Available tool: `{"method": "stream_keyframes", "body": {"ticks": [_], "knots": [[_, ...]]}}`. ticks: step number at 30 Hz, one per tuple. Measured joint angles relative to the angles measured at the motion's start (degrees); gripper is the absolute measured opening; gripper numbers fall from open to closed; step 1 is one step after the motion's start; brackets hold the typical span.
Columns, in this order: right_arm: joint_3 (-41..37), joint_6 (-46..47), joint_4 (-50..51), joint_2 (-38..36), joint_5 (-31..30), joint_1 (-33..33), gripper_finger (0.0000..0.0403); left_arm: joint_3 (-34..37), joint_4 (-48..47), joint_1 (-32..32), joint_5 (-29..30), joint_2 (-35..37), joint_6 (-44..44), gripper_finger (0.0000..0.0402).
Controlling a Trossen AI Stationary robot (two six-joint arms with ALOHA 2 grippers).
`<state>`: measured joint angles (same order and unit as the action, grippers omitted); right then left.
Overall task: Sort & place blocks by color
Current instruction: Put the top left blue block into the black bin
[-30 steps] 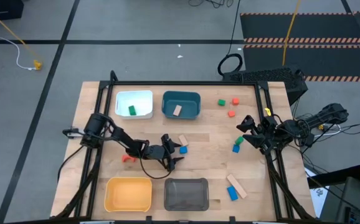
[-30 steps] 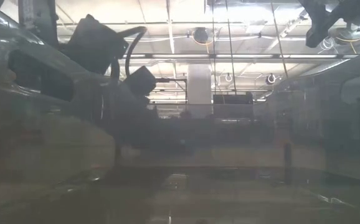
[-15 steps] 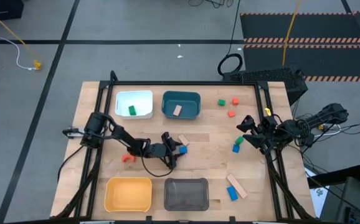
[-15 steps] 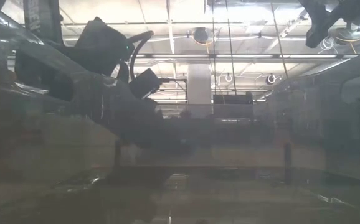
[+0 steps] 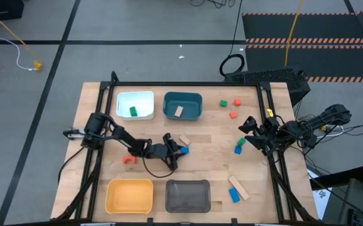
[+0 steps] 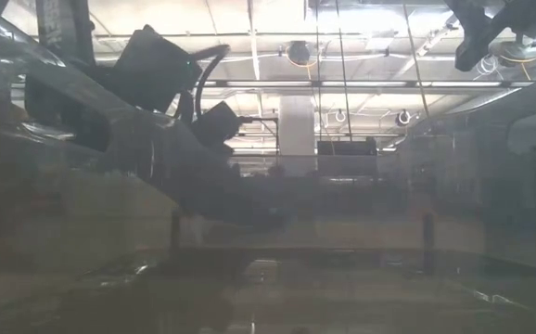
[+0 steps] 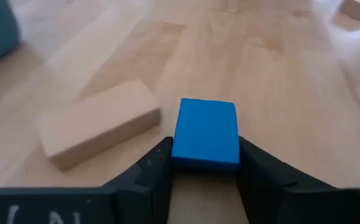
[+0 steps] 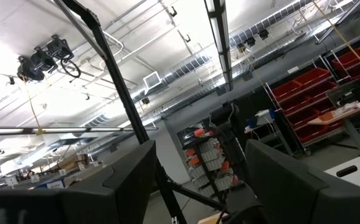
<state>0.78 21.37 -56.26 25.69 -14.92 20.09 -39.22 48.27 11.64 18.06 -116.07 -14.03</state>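
Gripping: my left gripper [image 7: 205,163] has its two fingers closed against the sides of a blue block [image 7: 205,132], low over the desk [image 5: 206,157]
Left gripper place: mid-desk in the high view [image 5: 176,152], between the row of bins beyond it and the row nearer than it
Behind my left gripper: a red block [image 5: 129,159] beside my left arm
Beyond my left gripper: a white bin [image 5: 135,105] holding a green block [image 5: 133,111], and a teal bin [image 5: 183,105] holding a tan block [image 5: 179,111]
Near side of my left gripper: a yellow bin [image 5: 129,195] and a grey bin [image 5: 188,196]
Just beside my left gripper: a tan bar [image 7: 99,131] lying flat, close to the blue block, whether touching I cannot tell
Toward my right gripper: green and red blocks [image 5: 230,105] at the far edge, a green and a blue block [image 5: 239,146] just in front of it, a tan bar and blue block [image 5: 235,189] at the near edge
Right gripper: raised at the desk's right edge [image 5: 250,130], fingers spread apart, holding nothing
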Motion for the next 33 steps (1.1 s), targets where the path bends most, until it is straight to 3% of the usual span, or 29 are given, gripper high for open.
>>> {"method": "stream_keyframes", "body": {"ticks": [3, 7, 12, 19, 27, 33], "knots": [[0.0, 0.0, 0.0, 0.0, 0.0, 0.0, 0.0242, 0.0, 0.1, 0.0, -1.6, 0.7, 0.3, 0.0163], [0.0, 0.0, 0.0, 0.0, 0.0, 0.0, 0.0242, 0.0, 0.4, 0.0, -1.8, 0.7, 0.2, 0.0138], [0.0, 0.0, 0.0, 0.0, 0.0, 0.0, 0.0242, 0.0, 2.6, 0.1, -1.8, 1.0, 0.0, 0.0136], [0.0, 0.0, 0.0, 0.0, 0.0, 0.0, 0.0242, 0.0, 2.0, 1.5, -2.7, 7.7, 2.9, 0.0143], [0.0, 0.0, 0.0, 0.0, 0.0, 0.0, 0.0242, 0.0, -0.3, 6.4, -5.1, 17.3, 6.3, 0.0140], [0.0, 0.0, 0.0, 0.0, 0.0, 0.0, 0.0242, 0.0, -0.2, 12.5, -5.2, 19.5, 8.8, 0.0140]]}}
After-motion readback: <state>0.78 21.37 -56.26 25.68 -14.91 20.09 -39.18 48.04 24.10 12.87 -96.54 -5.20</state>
